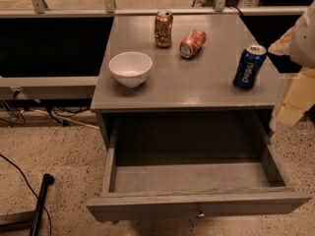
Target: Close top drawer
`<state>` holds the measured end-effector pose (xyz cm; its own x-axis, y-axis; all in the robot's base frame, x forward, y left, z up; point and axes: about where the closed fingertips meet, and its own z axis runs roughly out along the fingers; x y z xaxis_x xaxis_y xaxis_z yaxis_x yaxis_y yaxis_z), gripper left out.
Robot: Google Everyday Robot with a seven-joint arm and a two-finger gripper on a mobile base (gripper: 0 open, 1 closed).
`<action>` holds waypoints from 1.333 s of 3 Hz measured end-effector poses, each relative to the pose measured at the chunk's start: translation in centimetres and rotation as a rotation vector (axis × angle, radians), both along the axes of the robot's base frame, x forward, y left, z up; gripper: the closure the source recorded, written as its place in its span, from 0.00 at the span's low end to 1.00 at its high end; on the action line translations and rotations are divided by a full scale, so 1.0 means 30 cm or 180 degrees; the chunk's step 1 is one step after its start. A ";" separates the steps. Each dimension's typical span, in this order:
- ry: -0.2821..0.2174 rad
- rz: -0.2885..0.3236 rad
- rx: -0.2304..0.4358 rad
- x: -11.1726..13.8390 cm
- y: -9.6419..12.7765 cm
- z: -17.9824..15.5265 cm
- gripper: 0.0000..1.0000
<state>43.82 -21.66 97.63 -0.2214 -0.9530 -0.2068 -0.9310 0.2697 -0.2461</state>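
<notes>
**Under the table top, the top drawer stands wide open**

Low in your view is the top drawer (197, 205), a wide grey wooden drawer. It has a small round metal knob (200, 213) in the middle of its front. The drawer is pulled far out toward you, and you can look right down into its box. It belongs to a grey wooden table (197, 82) that stands on a speckled floor (59, 151).

On the table top you see four things. A round white bowl (130, 69) sits near the left side. Far back, an orange drink can (163, 28) stands upright. Just to its right, a red-orange drink can (192, 43) lies on its side. A blue drink can (249, 67) stands near the right edge, well apart from the others.

Your gripper (288, 107) is the pale cream shape at the right edge of the view. It is beside the table's right side, near the far right corner of the drawer, and well apart from the knob. It is wide open.

A thin black pole (42, 200) lies on the floor at the near left.
</notes>
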 end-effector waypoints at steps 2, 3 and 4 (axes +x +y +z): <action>-0.0045 0.0029 0.0074 -0.010 0.005 -0.051 0.00; -0.0227 0.0297 0.0353 -0.118 0.087 -0.153 0.00; -0.0405 0.0415 0.0696 -0.223 0.134 -0.410 0.00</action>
<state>37.12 -17.63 85.33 -0.0590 -0.9015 -0.4288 -0.9266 0.2093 -0.3123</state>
